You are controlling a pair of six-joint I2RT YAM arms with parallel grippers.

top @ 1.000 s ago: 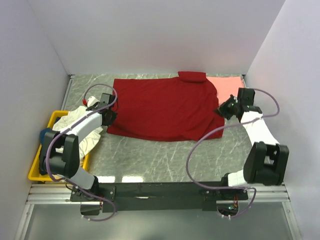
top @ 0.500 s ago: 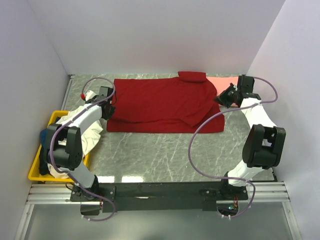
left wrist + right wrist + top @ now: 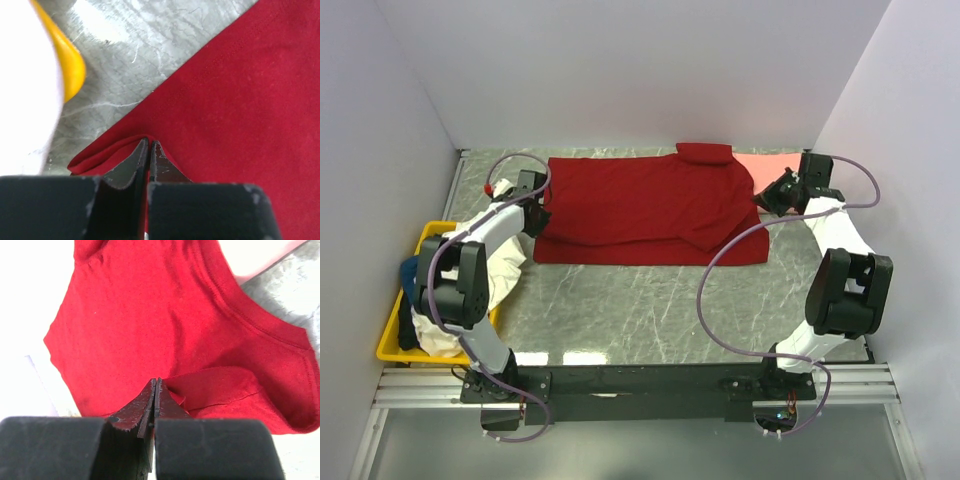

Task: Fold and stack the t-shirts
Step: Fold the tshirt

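Observation:
The dark red t-shirt (image 3: pixel 640 210) lies spread across the back of the table, its near edge folded over toward the back. My left gripper (image 3: pixel 538 196) is shut on the shirt's left edge (image 3: pixel 125 145). My right gripper (image 3: pixel 767 198) is shut on the shirt's right edge (image 3: pixel 210 385). The salmon-pink t-shirt (image 3: pixel 770 167) lies folded at the back right, partly under the red one. The cream-white t-shirt (image 3: pixel 500 255) hangs over the yellow bin's rim, and a bit of the blue one (image 3: pixel 410 270) shows in the bin.
The yellow plastic bin (image 3: pixel 392 345) stands at the left edge of the table; its rim also shows in the left wrist view (image 3: pixel 70 60). White walls close in the back and both sides. Grey marble tabletop (image 3: pixel 650 310) lies in front of the red shirt.
Both grippers have carried the red shirt's near edge toward the back, folding it over. The shirt's near half now lies doubled and its front edge sits farther back.

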